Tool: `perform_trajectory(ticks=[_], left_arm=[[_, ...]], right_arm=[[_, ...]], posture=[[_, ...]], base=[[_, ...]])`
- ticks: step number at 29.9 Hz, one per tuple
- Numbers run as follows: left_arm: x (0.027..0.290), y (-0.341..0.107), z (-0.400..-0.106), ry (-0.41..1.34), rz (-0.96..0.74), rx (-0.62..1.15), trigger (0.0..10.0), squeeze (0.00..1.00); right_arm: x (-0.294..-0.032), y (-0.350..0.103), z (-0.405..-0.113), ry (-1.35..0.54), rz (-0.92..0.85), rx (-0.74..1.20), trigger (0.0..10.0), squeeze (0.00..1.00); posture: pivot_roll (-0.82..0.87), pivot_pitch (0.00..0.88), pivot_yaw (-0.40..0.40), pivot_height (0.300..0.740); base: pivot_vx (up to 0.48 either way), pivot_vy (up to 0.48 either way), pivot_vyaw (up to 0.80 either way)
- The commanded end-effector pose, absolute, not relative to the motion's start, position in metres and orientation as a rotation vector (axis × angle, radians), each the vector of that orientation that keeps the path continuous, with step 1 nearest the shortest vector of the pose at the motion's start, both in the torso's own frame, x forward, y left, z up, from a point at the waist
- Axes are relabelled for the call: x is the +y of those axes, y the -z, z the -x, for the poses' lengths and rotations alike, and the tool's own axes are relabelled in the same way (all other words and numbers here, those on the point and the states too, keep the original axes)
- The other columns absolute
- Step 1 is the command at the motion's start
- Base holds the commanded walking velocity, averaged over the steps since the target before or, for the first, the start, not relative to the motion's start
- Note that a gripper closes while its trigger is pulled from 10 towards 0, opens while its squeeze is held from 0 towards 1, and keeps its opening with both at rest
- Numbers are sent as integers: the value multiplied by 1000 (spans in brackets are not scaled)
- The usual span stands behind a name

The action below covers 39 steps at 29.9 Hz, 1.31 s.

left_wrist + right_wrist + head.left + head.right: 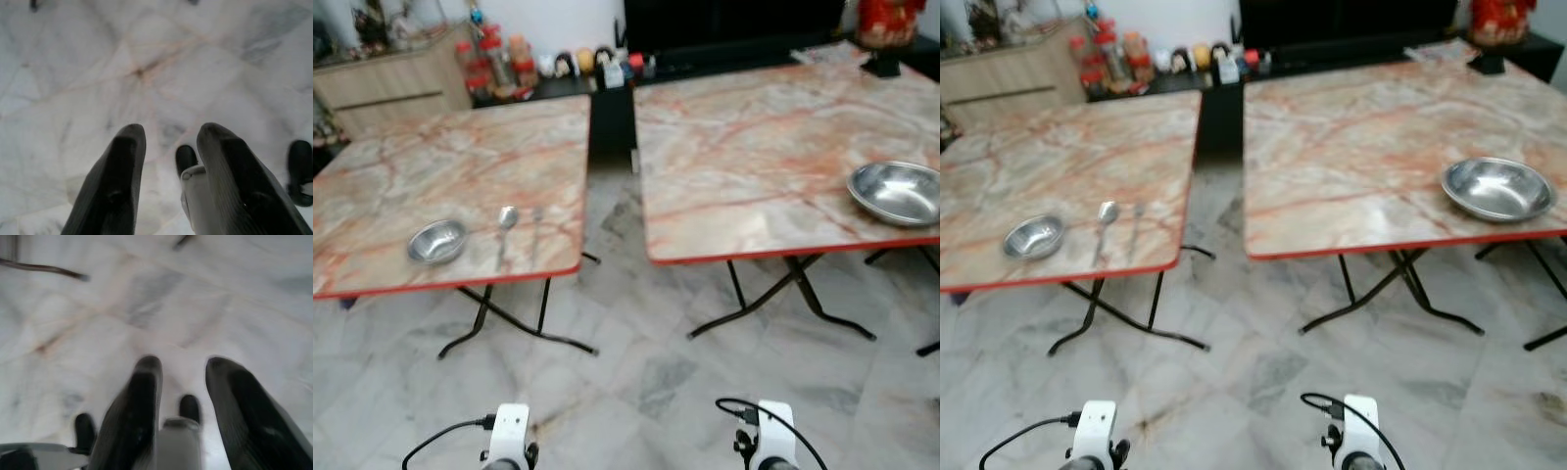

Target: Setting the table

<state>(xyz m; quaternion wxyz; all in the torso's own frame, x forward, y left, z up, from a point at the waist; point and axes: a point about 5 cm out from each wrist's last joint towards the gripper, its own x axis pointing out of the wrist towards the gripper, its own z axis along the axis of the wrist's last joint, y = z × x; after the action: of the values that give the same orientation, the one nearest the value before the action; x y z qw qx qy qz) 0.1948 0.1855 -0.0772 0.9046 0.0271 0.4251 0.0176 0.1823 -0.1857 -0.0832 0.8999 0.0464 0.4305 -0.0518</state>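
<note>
Two marble-pattern folding tables with red edges stand side by side. On the left table a small steel bowl sits near the front edge, with a spoon and a fork lying to its right. A large steel bowl rests on the right table at its front right corner. Both arms hang low over the floor. My left gripper is open with nothing between its fingers, and my right gripper is likewise open and empty above the marble floor.
A gap separates the two tables, whose black folding legs splay onto the marble floor. Behind stand a wooden cabinet, a dark low unit with bottles and jars, and a red object at the far right.
</note>
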Motion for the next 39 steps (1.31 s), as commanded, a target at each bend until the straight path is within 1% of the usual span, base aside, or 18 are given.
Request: perform_trajectory(ticks=[1, 18, 29, 32, 34, 39], left_arm=[[194, 80, -189, -63, -74, 905, 10000, 0], [195, 81, -186, -78, -89, 912, 10000, 0], [190, 79, -190, -55, -98, 885, 10000, 0], [190, 79, -191, -74, -54, 886, 10000, 0], [191, 79, -190, -70, -65, 893, 10000, 0], [191, 80, -189, -73, -71, 899, 10000, 0]], right_arm=[[-177, 80, -190, 83, -110, 871, 10000, 0], [-177, 81, -189, 87, -122, 866, 10000, 0], [-176, 80, -191, 80, -127, 860, 10000, 0], [-176, 80, -190, 76, -121, 861, 10000, 0], [-176, 80, -190, 75, -120, 862, 10000, 0], [-175, 81, -190, 75, -122, 867, 10000, 0]], posture=[[-183, 0, 80, 740], [-177, 0, 77, 740], [-175, 0, 74, 740], [-172, 0, 72, 740], [-172, 0, 72, 740], [-173, 0, 75, 740]], base=[[0, 480, 0], [0, 458, 0], [0, 0, 0], [0, 0, 0], [0, 0, 0], [295, 0, 0]])
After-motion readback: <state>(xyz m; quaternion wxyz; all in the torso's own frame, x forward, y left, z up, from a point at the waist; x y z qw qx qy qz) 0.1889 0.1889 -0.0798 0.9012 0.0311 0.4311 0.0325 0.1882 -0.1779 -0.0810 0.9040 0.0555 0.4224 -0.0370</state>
